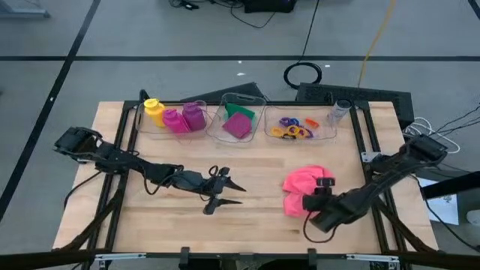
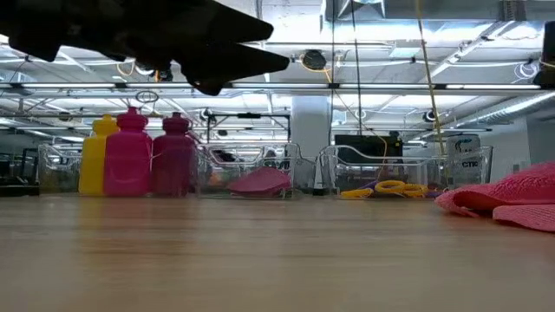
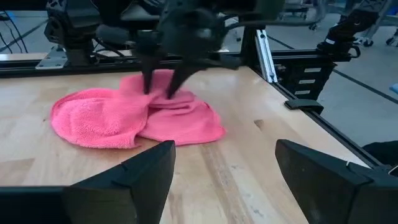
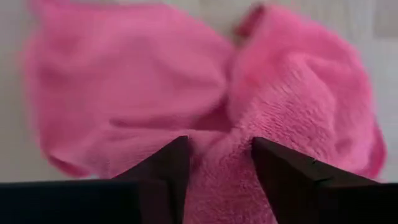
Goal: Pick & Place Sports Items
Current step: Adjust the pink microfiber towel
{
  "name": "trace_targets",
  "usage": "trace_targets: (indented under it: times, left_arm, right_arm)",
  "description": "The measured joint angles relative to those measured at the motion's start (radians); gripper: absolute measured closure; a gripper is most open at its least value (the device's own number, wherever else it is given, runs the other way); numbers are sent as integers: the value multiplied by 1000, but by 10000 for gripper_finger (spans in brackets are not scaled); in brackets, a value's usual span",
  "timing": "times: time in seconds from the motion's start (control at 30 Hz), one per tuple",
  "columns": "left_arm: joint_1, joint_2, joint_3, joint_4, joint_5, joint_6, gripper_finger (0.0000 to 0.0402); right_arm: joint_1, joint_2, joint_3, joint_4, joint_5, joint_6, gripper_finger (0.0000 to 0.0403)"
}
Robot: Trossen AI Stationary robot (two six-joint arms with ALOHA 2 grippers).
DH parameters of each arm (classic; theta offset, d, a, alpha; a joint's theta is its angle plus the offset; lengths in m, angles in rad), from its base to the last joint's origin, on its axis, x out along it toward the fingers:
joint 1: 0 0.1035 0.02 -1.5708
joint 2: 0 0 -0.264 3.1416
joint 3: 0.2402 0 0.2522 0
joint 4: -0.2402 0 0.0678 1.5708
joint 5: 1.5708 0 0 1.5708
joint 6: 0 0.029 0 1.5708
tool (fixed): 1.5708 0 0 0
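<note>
Pink cloth (image 1: 301, 189): soft terry, crumpled in a heap on the wooden bench (image 1: 255, 225), toward its right front, apart from the bins.
Right end effector (image 1: 324, 186): just above the pink cloth's right side, fingers (image 4: 163, 163) open with nothing gripped between them; the cloth lies on the bench, not lifted.
Left end effector (image 1: 234, 192): over the bench's middle, fingers spread wide, nothing between them, pointing toward the cloth.
Left clear bin (image 1: 142, 124): at the back edge, holding three bottles upright in a row, a yellow bottle (image 1: 154, 111), a magenta bottle (image 1: 175, 121) and a purple bottle (image 1: 194, 115), touching one another.
Middle clear bin (image 1: 225, 105): a green cloth (image 1: 241, 112) with a magenta cloth (image 1: 237, 125) lying partly over it.
Right clear bin (image 1: 330, 127): a small heap of rings (image 1: 294, 127) in orange, purple, yellow and blue.
</note>
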Motion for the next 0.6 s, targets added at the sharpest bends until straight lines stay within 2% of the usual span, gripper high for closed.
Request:
trace_targets:
  times: [0.23,0.33,0.6]
  left_arm:
    - [0,0,0,0,0,4,165]
    - [0,0,0,0,0,4,165]
    - [0,0,0,0,0,4,165]
  right_arm:
    - [-29,1,0,-128,0,63,302]
    - [-33,1,0,-154,35,81,318]
    - [-33,0,0,-155,52,71,391]
